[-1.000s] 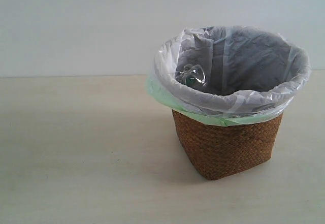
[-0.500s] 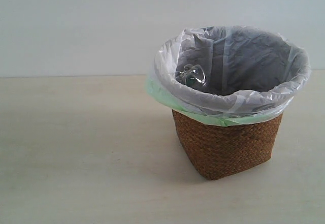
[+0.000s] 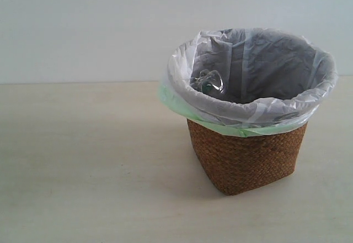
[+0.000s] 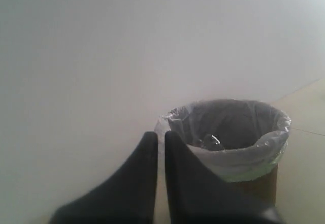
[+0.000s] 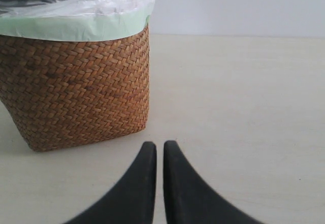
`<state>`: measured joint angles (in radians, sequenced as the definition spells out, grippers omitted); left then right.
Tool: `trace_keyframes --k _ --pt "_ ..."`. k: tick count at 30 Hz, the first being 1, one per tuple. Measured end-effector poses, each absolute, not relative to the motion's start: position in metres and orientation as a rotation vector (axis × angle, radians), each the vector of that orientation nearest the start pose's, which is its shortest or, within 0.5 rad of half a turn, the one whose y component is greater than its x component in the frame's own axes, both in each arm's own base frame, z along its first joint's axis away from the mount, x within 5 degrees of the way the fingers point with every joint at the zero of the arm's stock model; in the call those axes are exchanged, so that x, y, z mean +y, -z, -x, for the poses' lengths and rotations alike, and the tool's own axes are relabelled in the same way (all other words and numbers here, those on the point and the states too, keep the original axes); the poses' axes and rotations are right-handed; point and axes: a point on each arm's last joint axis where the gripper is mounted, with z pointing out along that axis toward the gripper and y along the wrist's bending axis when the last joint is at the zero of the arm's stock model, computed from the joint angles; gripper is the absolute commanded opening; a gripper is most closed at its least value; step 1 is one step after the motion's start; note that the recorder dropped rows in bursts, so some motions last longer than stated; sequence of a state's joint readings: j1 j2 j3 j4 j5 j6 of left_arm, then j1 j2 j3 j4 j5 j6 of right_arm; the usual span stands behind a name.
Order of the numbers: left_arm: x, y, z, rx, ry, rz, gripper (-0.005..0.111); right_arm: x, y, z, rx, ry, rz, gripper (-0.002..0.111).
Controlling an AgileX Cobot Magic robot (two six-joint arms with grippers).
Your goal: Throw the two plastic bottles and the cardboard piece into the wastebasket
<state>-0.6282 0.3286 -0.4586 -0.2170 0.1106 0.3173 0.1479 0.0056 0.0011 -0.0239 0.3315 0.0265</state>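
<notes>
Two pairs of fingers (image 4: 137, 183), each drawn together to a thin slit and holding nothing. My left gripper (image 4: 160, 135) hangs high, well back from the wastebasket (image 3: 248, 155), and faces its open mouth. One clear bottle (image 3: 207, 82) with a green glint lies inside against the white liner (image 3: 253, 111). My right gripper (image 5: 160, 145) sits low over the table (image 3: 83, 171), near the woven wall but apart from it.

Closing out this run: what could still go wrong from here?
1. Only one clear bottle shows inside the wastebasket; the second bottle and the cardboard cannot be confirmed, so done may be called wrongly.
2. The right tool sits low beside the wicker wall; a careless retreat could nudge the basket.
</notes>
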Motion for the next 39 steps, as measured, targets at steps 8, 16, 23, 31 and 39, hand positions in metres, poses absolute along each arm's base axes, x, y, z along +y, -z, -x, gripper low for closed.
trace_keyframes --k 8,16,23,31,39 --pt "-0.050 -0.252 -0.072 1.512 0.454 -0.504 0.004 0.007 -0.183 -0.054 1.818 -0.100 0.126 0.002" --pt "-0.050 -0.240 -0.072 1.552 0.457 -0.507 0.004 0.007 -0.183 -0.054 1.818 -0.100 0.126 0.002" --pt "-0.050 -0.240 -0.072 1.554 0.462 -0.503 0.004 0.007 -0.183 -0.054 1.818 -0.100 0.126 0.002" --pt "-0.049 -0.242 -0.070 1.534 0.466 -0.497 0.004 0.007 -0.183 -0.054 1.818 -0.100 0.126 0.002" --pt "-0.037 -0.248 -0.062 1.451 0.424 -0.409 0.004 0.007 -0.183 -0.054 1.818 -0.100 0.126 0.002"
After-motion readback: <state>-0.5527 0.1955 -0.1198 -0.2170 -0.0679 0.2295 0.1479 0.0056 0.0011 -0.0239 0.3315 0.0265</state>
